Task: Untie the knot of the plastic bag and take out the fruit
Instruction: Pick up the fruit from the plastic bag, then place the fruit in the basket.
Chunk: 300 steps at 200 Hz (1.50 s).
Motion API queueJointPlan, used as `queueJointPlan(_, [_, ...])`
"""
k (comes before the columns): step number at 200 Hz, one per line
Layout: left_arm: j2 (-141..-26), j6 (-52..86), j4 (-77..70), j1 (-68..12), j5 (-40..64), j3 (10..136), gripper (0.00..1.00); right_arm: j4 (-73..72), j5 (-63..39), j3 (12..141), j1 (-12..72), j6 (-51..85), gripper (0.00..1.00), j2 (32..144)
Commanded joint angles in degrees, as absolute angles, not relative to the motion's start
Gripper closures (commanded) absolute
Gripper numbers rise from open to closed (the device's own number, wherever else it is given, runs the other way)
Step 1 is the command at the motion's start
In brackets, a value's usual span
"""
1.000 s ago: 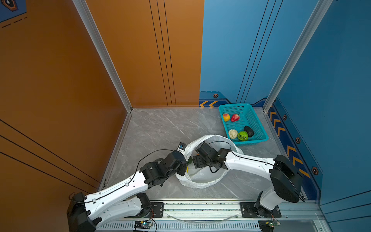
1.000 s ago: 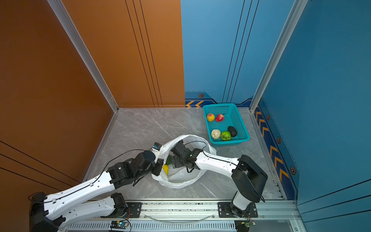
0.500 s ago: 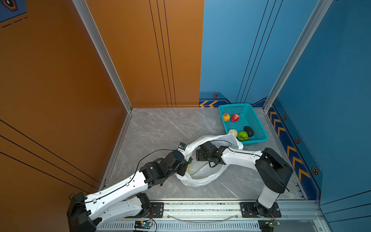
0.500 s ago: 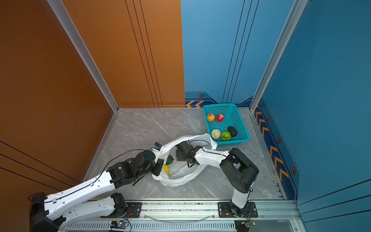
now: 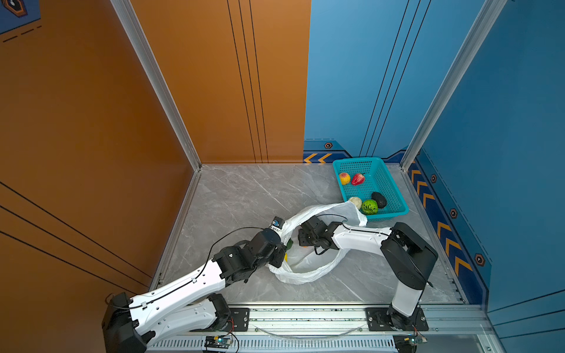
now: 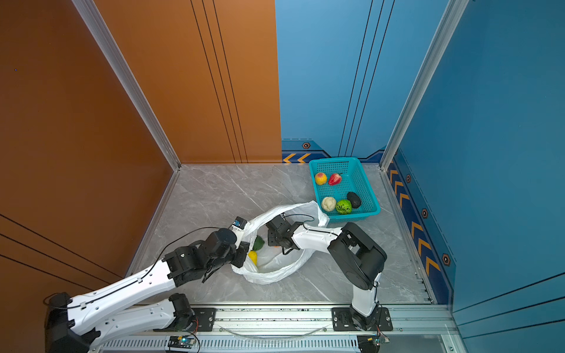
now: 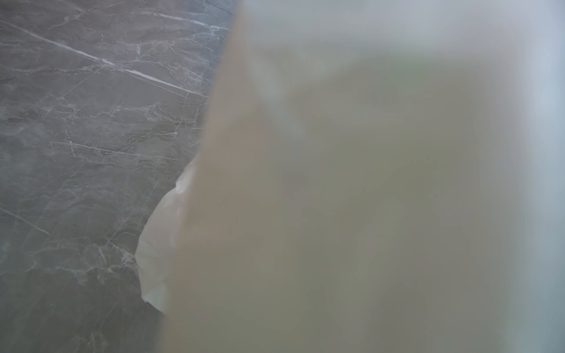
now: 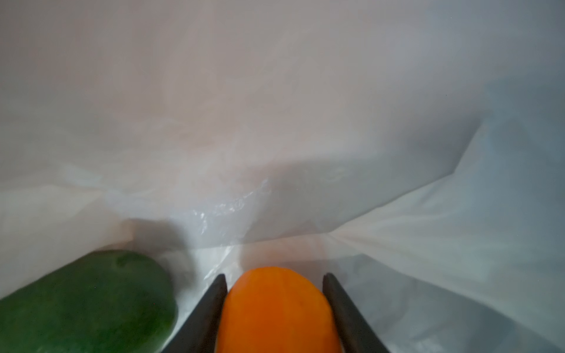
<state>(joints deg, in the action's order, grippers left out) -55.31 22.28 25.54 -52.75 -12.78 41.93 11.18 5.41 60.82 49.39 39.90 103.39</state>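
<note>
Inside the plastic bag point(image 8: 275, 107), the right gripper point(image 8: 274, 275) pinches an orange fruit point(image 8: 275, 314) between its dark fingers point(image 8: 211, 305). In a top view, a dark green fruit point(image 6: 258, 243) lies just beside it at 9 o'clock, and a yellow fruit point(image 6: 252, 256) is near at 7. The left gripper point(image 6: 241, 257), pressed together, sits at the bag's 9 o'clock rim; whether it nips plastic I cannot tell. The teal basket point(image 6: 330, 166), at the bag's 2 o'clock, holds five fruits point(image 6: 344, 207).

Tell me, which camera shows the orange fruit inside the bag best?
The right wrist view: the orange fruit fills its lower middle, close up, gripped between the right pincer's dark fingers. Both top views hide it almost wholly beneath that pincer. The left wrist view shows only blurred plastic bag and table.
</note>
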Motion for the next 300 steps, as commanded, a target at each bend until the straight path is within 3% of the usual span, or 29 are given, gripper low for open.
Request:
queueJointPlan(1, [-56.0,22.6,26.7,-51.8,-13.4,42.2,1.00,15.3,4.3,60.6,51.4,40.3,0.54,98.6])
queueJointPlan(89, [-56.3,22.9,26.0,-51.1,-14.3,42.5,1.00,28.7,7.6,62.1,60.4,42.3,0.58,84.5])
queueJointPlan(180, [-57.1,22.9,26.1,-51.1,-13.8,42.6,1.00,48.2,8.2,80.1,58.0,37.5,0.59,74.1])
queueJointPlan(219, [-57.5,22.6,26.1,-51.2,-13.7,42.8,1.00,49.6,3.3,87.8,49.8,35.0,0.60,73.3])
queueJointPlan(255, [-57.6,22.5,26.1,-51.3,-13.5,42.7,1.00,49.6,-2.4,93.8,36.5,31.3,0.60,74.7])
queueJointPlan(300, [-57.1,22.4,26.1,-51.5,-13.6,42.6,1.00,43.0,-8.5,89.5,19.0,29.2,0.60,76.5])
